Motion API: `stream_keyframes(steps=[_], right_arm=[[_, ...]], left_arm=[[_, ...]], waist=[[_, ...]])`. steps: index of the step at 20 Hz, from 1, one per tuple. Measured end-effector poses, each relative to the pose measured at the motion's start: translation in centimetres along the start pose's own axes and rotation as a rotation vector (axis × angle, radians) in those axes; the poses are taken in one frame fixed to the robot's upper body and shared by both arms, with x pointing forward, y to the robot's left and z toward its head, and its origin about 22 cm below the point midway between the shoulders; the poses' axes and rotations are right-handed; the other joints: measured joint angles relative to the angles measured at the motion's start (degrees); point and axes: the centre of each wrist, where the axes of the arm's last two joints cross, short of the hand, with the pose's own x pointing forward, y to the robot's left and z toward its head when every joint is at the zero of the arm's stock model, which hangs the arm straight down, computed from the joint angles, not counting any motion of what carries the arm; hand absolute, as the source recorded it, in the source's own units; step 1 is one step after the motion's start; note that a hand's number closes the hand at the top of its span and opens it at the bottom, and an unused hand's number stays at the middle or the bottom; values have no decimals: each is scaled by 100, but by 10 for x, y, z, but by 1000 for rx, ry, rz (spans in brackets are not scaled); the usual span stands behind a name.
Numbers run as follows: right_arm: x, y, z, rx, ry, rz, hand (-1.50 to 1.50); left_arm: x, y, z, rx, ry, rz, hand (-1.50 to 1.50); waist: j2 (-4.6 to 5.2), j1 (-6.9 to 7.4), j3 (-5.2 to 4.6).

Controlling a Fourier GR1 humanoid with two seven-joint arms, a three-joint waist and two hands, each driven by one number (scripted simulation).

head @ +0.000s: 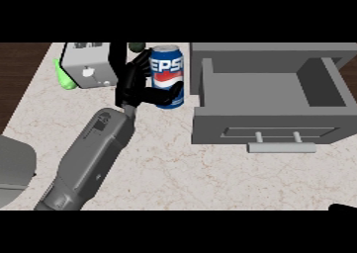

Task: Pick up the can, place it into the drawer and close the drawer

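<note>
Left hand (pixel 141 84) at the can (pixel 166 74), beside an open drawer (pixel 272 99).

The black fingers (pixel 136 69) rise along the can's left side and the thumb (pixel 168 95) curls across its lower front, so the hand is grasping the can. The can is blue with a Pepsi logo and stands upright on the table (pixel 181 168), just left of the drawer. The grey forearm runs from the hand down toward the lower left edge. The drawer is a grey box, pulled out, its inside bare and its handle (pixel 280 147) facing the lower edge. Left of the hand stands a grey box-shaped appliance (pixel 90 64), with a green thing (pixel 66 79) touching its left side. A small dark-green thing (pixel 136 47) shows behind the fingers. Only a black sliver of the right hand (pixel 346 207) shows at the lower right corner; I cannot tell how it is set.
</note>
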Motion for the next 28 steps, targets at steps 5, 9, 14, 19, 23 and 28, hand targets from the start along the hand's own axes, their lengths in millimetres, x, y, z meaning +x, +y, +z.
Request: stream_keyframes(steps=[5,9,14,19,23,28], right_arm=[[-3,-2,-7,-4,-2,-3,-150],[3,2,-7,-8,-3,6,-150],[-1,-6,-6,-3,-5,1,-150],[0,-2,-7,-3,-11,1,-150],[5,-1,-11,-1,-16,-3,-150],[5,3,-17,14,-24,-9,-150]], left_arm=[[52,-26,-23,-23,-17,-10,150],[85,-52,-30,-42,-22,-34,150],[124,-77,-46,-51,-25,-60,150],[149,-105,-59,-56,-18,-80,150],[162,-124,-67,-55,-7,-111,150],[172,-139,-75,-53,10,-142,150]], waist=[[9,-14,-1],[10,-17,0],[23,-70,1],[39,-121,1],[56,-186,2],[83,-277,5]])
